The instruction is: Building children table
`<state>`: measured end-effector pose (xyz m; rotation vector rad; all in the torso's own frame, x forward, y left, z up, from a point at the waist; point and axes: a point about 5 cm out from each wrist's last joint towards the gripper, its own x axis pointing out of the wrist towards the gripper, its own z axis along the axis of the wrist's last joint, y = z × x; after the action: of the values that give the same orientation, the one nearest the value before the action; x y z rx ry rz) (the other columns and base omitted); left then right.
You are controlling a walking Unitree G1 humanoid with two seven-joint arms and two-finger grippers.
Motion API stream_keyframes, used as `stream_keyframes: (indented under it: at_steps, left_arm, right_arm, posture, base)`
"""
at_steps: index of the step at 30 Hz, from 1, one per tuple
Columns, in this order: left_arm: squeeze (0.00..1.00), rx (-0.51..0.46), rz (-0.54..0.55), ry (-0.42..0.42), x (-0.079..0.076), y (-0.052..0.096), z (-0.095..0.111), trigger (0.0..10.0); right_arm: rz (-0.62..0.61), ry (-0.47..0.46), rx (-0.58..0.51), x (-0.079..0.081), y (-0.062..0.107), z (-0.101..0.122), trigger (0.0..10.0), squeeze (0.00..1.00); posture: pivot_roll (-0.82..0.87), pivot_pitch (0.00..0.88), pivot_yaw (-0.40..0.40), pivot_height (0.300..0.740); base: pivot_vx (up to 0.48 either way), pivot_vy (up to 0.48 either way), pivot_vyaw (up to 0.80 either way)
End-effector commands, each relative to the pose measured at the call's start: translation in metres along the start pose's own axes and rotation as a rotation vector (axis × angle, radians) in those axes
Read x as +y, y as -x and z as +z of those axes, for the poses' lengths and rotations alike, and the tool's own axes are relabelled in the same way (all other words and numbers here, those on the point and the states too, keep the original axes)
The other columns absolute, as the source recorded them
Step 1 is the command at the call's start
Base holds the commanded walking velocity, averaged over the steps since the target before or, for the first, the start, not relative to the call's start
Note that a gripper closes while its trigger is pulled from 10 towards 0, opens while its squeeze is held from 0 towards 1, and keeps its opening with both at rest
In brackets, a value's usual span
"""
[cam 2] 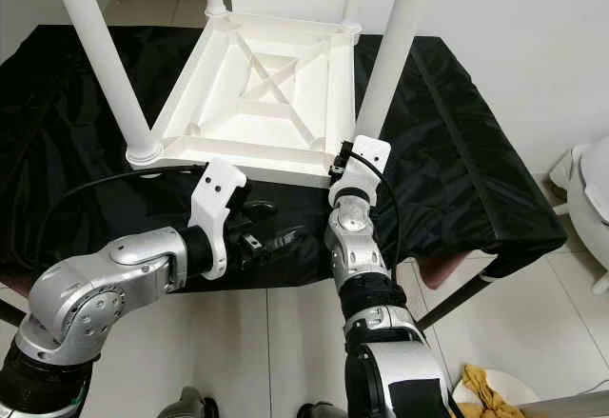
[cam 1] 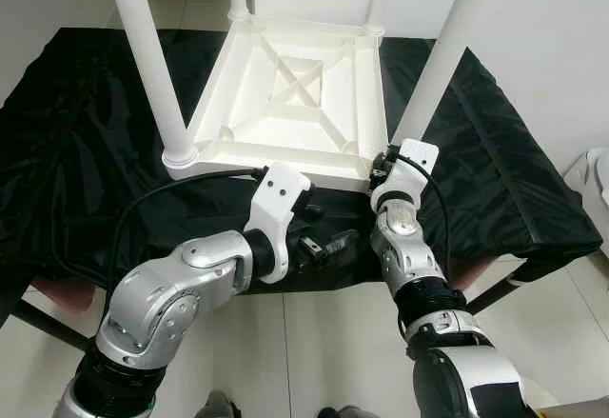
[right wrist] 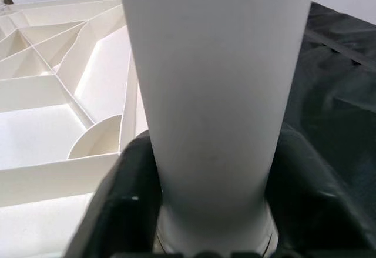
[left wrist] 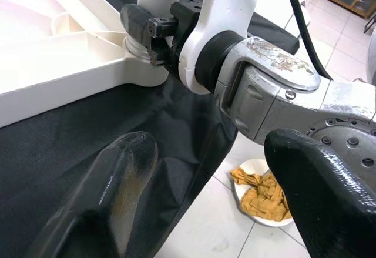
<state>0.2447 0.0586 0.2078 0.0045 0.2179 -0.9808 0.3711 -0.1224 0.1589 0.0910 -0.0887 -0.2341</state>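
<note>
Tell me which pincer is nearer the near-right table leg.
Right. The right pincer is clamped round the near-right leg at its base; the left pincer hangs open beside it, over the black cloth.

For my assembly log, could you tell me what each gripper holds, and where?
The right gripper clasps the near-right table leg just above its socket. The left gripper is open, holding nothing.

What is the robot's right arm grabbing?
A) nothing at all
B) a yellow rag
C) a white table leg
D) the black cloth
C. The right end effector has its black fingers on either side of the white table leg, just above where it joins the upside-down table top.
</note>
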Motion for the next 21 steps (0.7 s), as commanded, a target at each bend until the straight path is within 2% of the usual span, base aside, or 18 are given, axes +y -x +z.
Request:
stream_keyframes:
  at_steps: [1, 3, 4, 6, 11, 12, 13, 14, 15, 16, 21]
  left_arm:
    - [0.00, 0.007, -0.056, -0.001, -0.007, 0.000, -0.002, 10.0]
    - [0.00, 0.007, -0.056, 0.000, -0.007, 0.000, -0.002, 10.0]
    - [0.00, 0.007, -0.058, 0.001, -0.008, 0.000, -0.002, 10.0]
    - [0.00, 0.007, -0.058, 0.002, -0.008, 0.000, -0.002, 10.0]
    - [0.00, 0.007, -0.058, 0.002, -0.008, -0.001, -0.002, 10.0]
    - [0.00, 0.007, -0.058, 0.002, -0.008, -0.001, -0.002, 10.0]
    - [0.00, 0.007, -0.058, 0.002, -0.008, -0.001, -0.002, 10.0]
    - [0.00, 0.006, -0.059, 0.001, -0.008, -0.001, -0.002, 10.0]
    - [0.00, 0.006, -0.059, 0.001, -0.008, -0.001, -0.002, 10.0]
    - [0.00, 0.006, -0.059, 0.000, -0.008, -0.001, -0.002, 10.0]
    - [0.00, 0.006, -0.059, -0.001, -0.007, -0.001, -0.001, 10.0]
  right_arm:
    - [-0.001, 0.002, 0.044, -0.005, 0.004, -0.011, 10.0, 1.00]
    - [0.016, 0.000, 0.037, -0.005, 0.004, -0.011, 10.0, 1.00]
    - [0.085, -0.001, 0.017, -0.004, 0.004, -0.008, 10.0, 1.00]
    - [0.148, -0.017, 0.006, -0.003, 0.004, -0.006, 10.0, 1.00]
    - [0.216, 0.008, -0.018, -0.002, 0.004, -0.004, 10.0, 1.00]
    - [0.258, 0.002, -0.025, -0.003, 0.003, -0.002, 10.0, 0.00]
    - [0.258, 0.002, -0.025, -0.003, 0.003, -0.002, 10.0, 0.00]
    - [0.379, 0.015, -0.030, -0.011, -0.002, 0.000, 10.0, 0.00]
    - [0.379, 0.015, -0.030, -0.011, -0.002, 0.000, 10.0, 0.00]
    - [0.458, 0.028, -0.029, -0.021, -0.006, 0.002, 10.0, 0.00]
    - [0.513, 0.058, -0.029, -0.029, -0.009, 0.003, 10.0, 0.00]
  posture:
    - [0.04, 0.071, -0.039, 0.740]
    - [0.04, 0.071, -0.039, 0.740]
    - [0.04, 0.072, -0.041, 0.740]
    - [0.04, 0.073, -0.042, 0.740]
    - [0.04, 0.072, -0.041, 0.740]
    - [0.03, 0.072, -0.040, 0.740]
    - [0.03, 0.072, -0.040, 0.740]
    - [0.03, 0.072, -0.039, 0.740]
    - [0.03, 0.072, -0.039, 0.740]
    - [0.03, 0.073, -0.037, 0.740]
    - [0.03, 0.074, -0.031, 0.740]
  base:
    - [0.000, 0.000, 0.00]
    - [0.000, 0.000, 0.00]
    - [0.000, 0.000, 0.00]
    - [0.000, 0.000, 0.00]
    - [0.000, 0.000, 0.00]
    - [0.000, 0.000, 0.00]
    - [0.000, 0.000, 0.00]
    - [0.000, 0.000, 0.00]
    - [0.000, 0.000, 0.00]
    - [0.000, 0.000, 0.00]
    - [0.000, 0.000, 0.00]
